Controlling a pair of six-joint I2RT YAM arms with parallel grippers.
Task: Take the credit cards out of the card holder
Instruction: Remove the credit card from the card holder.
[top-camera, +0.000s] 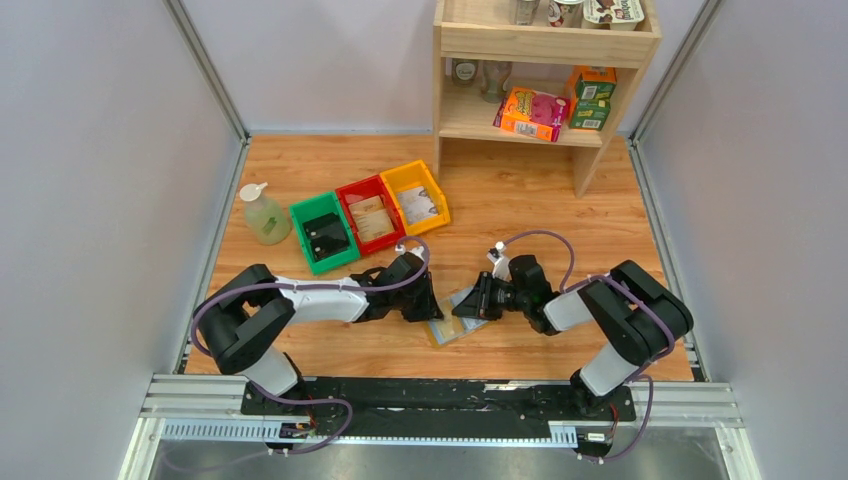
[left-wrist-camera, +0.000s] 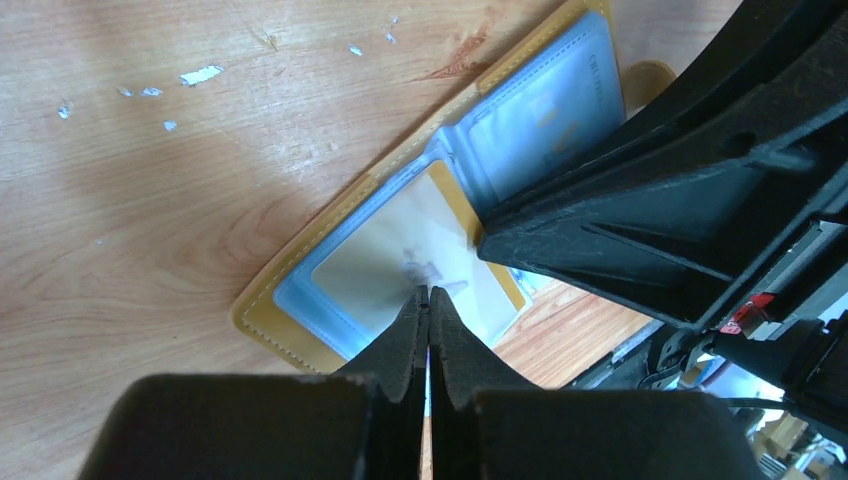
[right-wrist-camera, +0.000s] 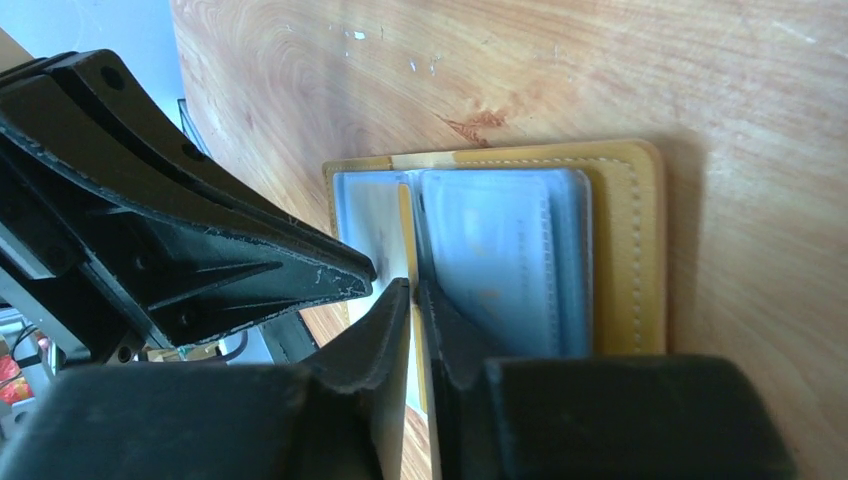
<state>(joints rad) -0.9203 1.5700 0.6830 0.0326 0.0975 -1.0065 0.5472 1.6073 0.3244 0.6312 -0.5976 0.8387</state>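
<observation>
The mustard-yellow card holder (top-camera: 453, 323) (left-wrist-camera: 262, 308) (right-wrist-camera: 628, 250) lies open on the wooden table between both grippers, its pale blue pockets facing up. One pale credit card (left-wrist-camera: 390, 262) with a yellowish edge lies on the near pocket. My left gripper (top-camera: 430, 303) (left-wrist-camera: 428, 292) is shut, its tips touching that card's face. My right gripper (top-camera: 470, 303) (right-wrist-camera: 413, 288) stands over the holder's middle fold with a narrow gap between its fingers, and wood shows through the gap. A right finger (left-wrist-camera: 620, 215) fills the right of the left wrist view. A left finger (right-wrist-camera: 250, 270) crosses the right wrist view.
Green (top-camera: 322, 233), red (top-camera: 369, 213) and yellow (top-camera: 415, 196) bins sit in a row behind the left arm. A soap bottle (top-camera: 263, 215) stands to their left. At the back right is a wooden shelf (top-camera: 545, 45) holding boxes.
</observation>
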